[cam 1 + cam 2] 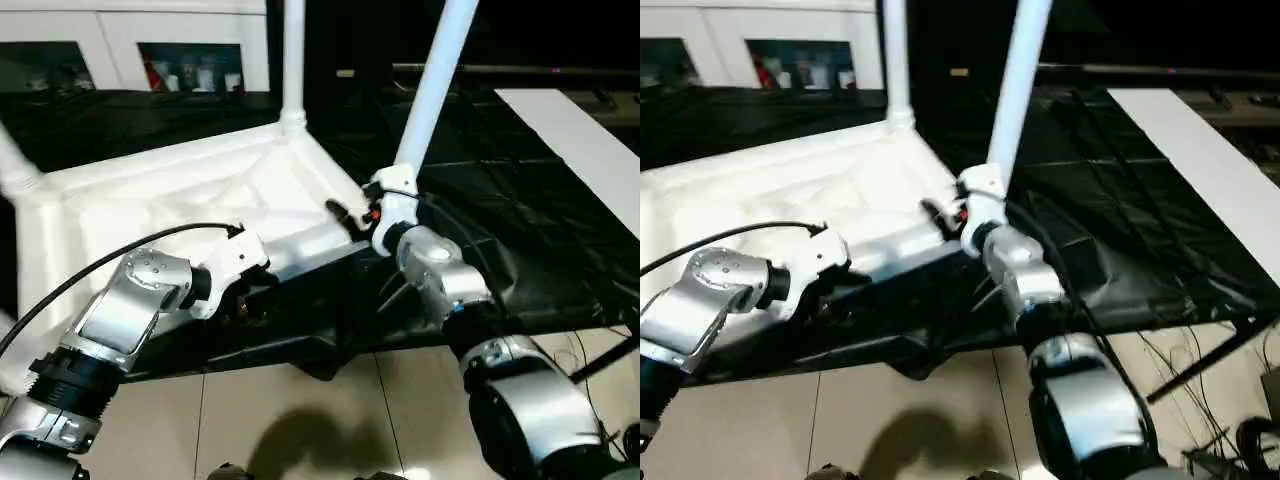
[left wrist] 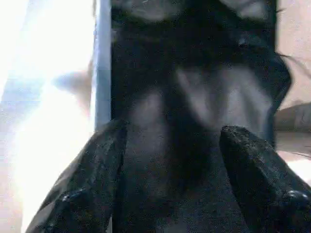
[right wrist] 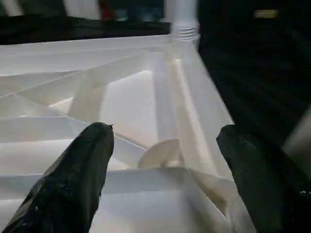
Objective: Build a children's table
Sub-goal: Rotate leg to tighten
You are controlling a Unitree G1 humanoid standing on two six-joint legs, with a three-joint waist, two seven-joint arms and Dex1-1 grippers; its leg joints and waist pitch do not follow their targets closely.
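The white tabletop [image 1: 180,195] lies upside down on a black-draped surface, ribbed underside [image 3: 121,97] facing up. One white leg [image 1: 293,60] stands in the far corner socket, a second leg [image 1: 432,90] rises tilted from the near right corner, and a third leg [image 1: 15,165] juts out at the left. My right gripper [image 1: 365,215] sits at the near right corner by the tilted leg's base, its fingers [image 3: 92,160] open over the ribs. My left gripper [image 1: 250,295] is low at the tabletop's near edge, open, with black cloth between its fingers [image 2: 97,165].
A white glass-door cabinet [image 1: 150,50] stands behind at the left. The black cloth [image 1: 520,230] covers the work surface and hangs over its front. A white board [image 1: 580,140] lies at the far right. Cables [image 1: 590,360] trail over the tiled floor [image 1: 300,410].
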